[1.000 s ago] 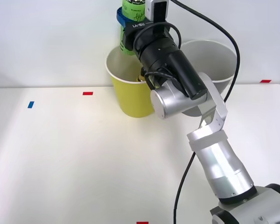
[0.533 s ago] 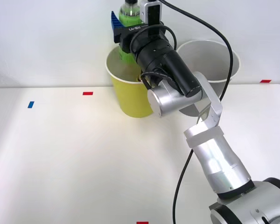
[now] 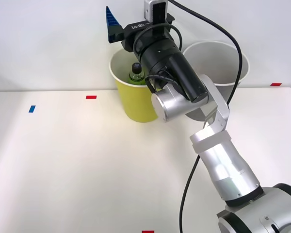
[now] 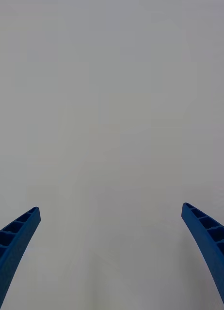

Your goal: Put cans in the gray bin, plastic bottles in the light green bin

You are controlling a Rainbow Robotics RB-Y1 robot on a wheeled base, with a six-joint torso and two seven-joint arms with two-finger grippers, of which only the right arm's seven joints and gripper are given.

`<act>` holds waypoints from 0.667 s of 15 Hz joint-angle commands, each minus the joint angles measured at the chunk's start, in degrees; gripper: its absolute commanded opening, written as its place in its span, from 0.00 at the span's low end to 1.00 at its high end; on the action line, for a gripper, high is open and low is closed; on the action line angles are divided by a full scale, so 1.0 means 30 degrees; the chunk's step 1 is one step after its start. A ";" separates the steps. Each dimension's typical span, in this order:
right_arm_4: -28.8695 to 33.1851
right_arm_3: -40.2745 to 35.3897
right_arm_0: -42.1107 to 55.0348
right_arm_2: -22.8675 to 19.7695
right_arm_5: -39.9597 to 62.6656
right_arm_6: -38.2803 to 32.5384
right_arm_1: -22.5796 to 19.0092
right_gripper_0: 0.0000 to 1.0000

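The right gripper (image 3: 131,19) is seen in the front view raised above the light green bin (image 3: 131,99), at the far edge of the white table (image 3: 63,165), with the arm reaching in from the right side and crossing in front of both bins. One blue ribbed finger (image 3: 111,24) is visible there, pointing upward against the pale wall (image 3: 48,39). In the right wrist view the two fingers (image 4: 15,242) are spread wide apart at the two corners, and nothing is held between them; a plain pale surface is all that is faced by them. Inside the light green bin, the green plastic bottle (image 3: 136,73) is seen standing roughly upright with its black cap uppermost, below the bin's white rim and partly hidden by the arm. The gray bin (image 3: 223,63) is placed just beside the light green bin, on its right, and its lower part is covered by the arm; whether the two bins touch cannot be told. Small tape marks are stuck on the table: a blue one (image 3: 32,108) toward the left, a red one (image 3: 91,97) near the light green bin, another red one (image 3: 276,84) at the far right and one more (image 3: 148,231) at the near edge. A black cable (image 3: 203,24) is looped from the wrist down along the arm.
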 commanded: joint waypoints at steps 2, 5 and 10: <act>0.0153 -0.3911 0.3037 0.0679 -0.0347 0.0239 -0.0001 1.00; 0.0065 -0.8335 0.7344 0.1587 -0.0347 0.0151 -0.0001 1.00; -0.0169 -1.3755 1.4609 0.2408 -0.0991 -0.0054 -0.2356 1.00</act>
